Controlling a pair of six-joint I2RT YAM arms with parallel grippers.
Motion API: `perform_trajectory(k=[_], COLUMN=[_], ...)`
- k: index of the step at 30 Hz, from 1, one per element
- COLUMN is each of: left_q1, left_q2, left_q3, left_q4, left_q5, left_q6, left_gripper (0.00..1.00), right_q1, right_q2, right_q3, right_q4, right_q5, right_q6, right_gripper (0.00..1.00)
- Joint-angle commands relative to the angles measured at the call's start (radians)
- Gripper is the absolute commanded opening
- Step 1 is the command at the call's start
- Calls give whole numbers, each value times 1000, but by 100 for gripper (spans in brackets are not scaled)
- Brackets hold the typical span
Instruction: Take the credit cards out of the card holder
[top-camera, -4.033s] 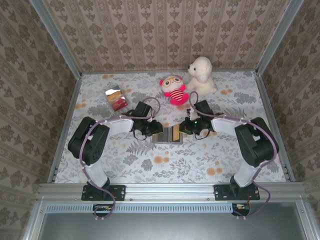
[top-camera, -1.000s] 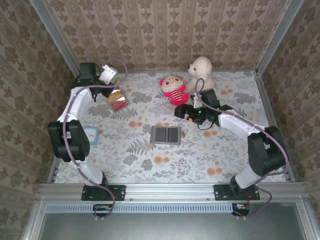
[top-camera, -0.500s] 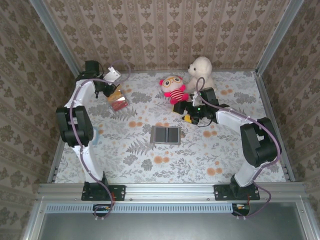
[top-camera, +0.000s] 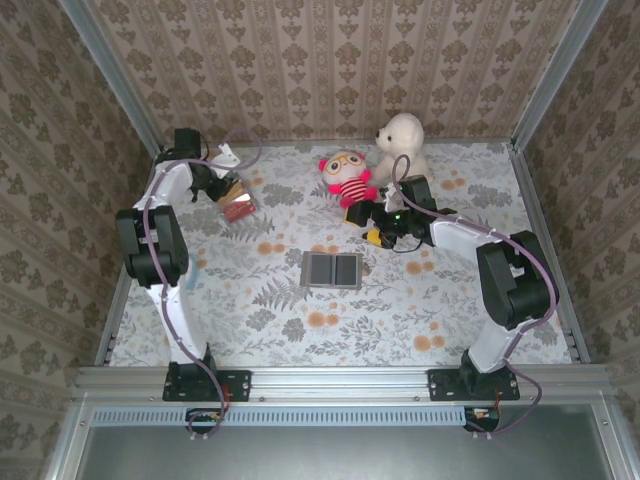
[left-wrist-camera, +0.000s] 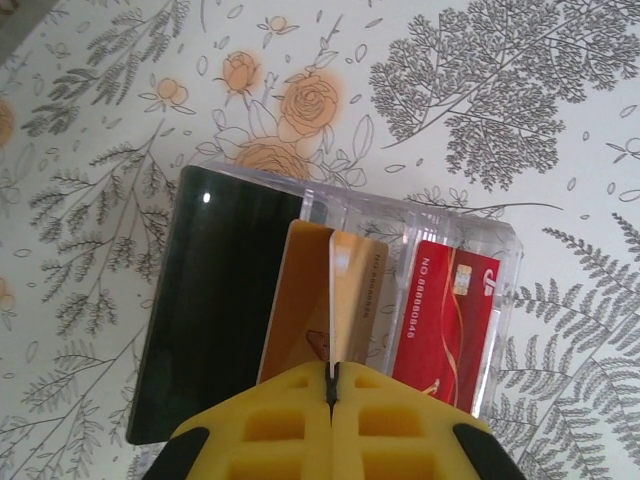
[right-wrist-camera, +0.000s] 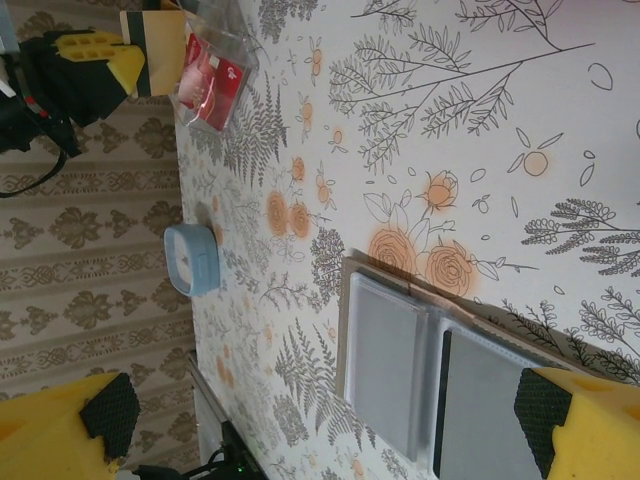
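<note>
At the table's far left corner, the left gripper has its fingers pressed together on the edge of a gold card. It holds the card over a clear tray, where a dark card, a second gold card and a red card lie side by side. Mid-table, the grey card holder lies open and flat, well apart from the tray. Just beyond it, to the right, the right gripper hovers with its fingers spread wide, gripping nothing, near a striped doll and a white plush dog.
</note>
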Motion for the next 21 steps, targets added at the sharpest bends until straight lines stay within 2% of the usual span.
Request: perform_trajectory(k=[1,5,14,21], left_q1=[8,5,-16,-17], left_q2=[15,34,66,56], left_q3=[36,52,78,76], left_q4=[-56,-82,-152,-161], left_q5=[91,166,226,181], left_q6=[22,9,5,3], left_gripper=[0,0,0,0], right_q1=[-5,-9,-15,-15], right_q2=[21,18,22,28], right_q3=[13,11,8,10], right_q4=[14,8,6,6], right_q5=[-34,-33,-30,-31], right_q6=[14,11,8,8], right_gripper=[100,100,100,100])
